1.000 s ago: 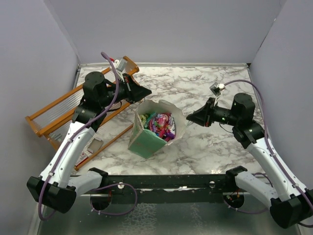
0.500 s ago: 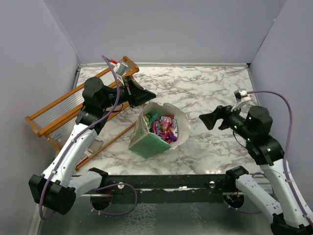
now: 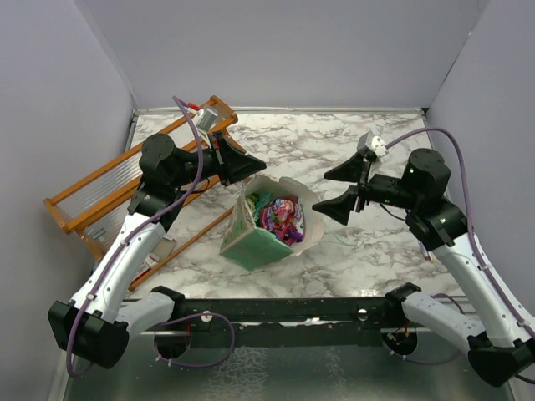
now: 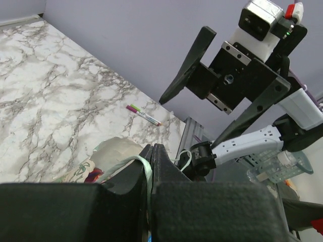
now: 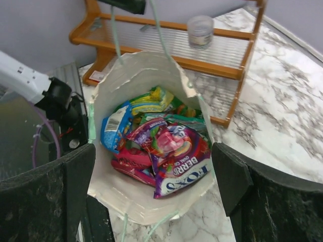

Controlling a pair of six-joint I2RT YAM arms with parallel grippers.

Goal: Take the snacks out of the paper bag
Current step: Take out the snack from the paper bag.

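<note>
a white marble-patterned surface (image 3: 334, 138) with grey veins sits inside plain lilac-grey walls. an orange wooden rack (image 3: 92, 196) lies along the 9 to 10 o'clock side of the top view. in the right wrist view a small clear round container (image 5: 201, 30) stands on it. a pink-capped pen (image 4: 144, 113) lies on the surface close to a wall, seen only from the left wrist.

the mint-green paper bag (image 3: 251, 242) stands near the middle of the surface, just toward 7 o'clock of centre. its long axis runs from its base at about 7 o'clock to its scalloped mouth at about 1 o'clock. the mouth gapes open, facing up. its cream inside shows in the right wrist view.

the snacks (image 5: 166, 146) are all inside the bag, a loose heap of crinkly packets in green, teal, purple, pink and red. a purple one lies on top, nearest the right wrist camera.

the left end effector (image 3: 261, 161) hangs over the bag's 11 o'clock rim. its fingers are pressed together, pinching a string handle (image 4: 132, 158) that rises taut from the bag.

the right end effector (image 3: 322, 194) hovers at the bag's 3 o'clock side, just beside the rim. its fingers are spread wide, with nothing between them. from its own camera they frame the bag's mouth on both sides.
</note>
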